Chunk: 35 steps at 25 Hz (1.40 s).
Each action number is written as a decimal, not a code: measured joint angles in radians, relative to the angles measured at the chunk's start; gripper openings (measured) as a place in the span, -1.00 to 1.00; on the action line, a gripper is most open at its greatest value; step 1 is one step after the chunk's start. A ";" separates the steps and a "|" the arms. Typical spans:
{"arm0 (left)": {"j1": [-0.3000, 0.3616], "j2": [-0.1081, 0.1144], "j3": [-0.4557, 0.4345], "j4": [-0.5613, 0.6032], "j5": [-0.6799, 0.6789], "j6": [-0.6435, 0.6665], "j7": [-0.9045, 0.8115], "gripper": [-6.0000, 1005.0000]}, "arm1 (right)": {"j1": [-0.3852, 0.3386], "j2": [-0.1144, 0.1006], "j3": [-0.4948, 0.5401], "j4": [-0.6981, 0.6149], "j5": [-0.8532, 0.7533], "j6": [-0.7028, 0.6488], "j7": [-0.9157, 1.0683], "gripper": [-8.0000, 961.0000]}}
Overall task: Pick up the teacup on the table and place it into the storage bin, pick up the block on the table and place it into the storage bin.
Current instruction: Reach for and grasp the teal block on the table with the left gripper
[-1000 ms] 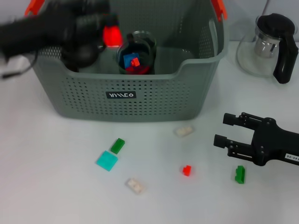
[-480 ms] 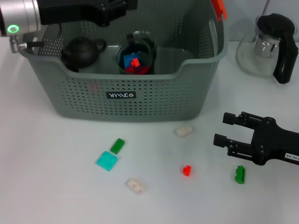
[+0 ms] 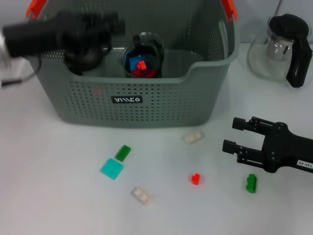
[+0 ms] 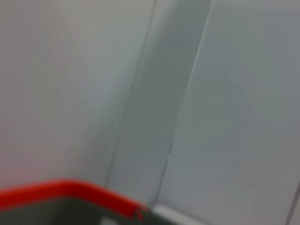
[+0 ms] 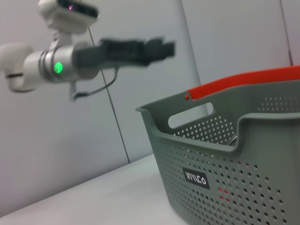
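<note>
Left tool [image 3: 115,23], state unclear, above the storage bin [image 3: 146,98]; open right tool [image 3: 235,135] hovers above scattered blocks [image 3: 195,178]

Grey perforated storage bin [image 3: 146,105] with orange handle clips, black label, red, green, cyan, cream blocks

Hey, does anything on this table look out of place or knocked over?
Nothing is spilled or tipped. Small blocks lie loose in front of the storage bin: a green block, a red block and others. The glass teapot stands upright beside it.
</note>
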 joint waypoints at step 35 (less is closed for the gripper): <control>0.202 -0.079 -0.095 -0.420 0.360 -0.243 0.876 0.80 | -0.006 0.003 0.000 0.012 -0.006 0.012 0.001 0.59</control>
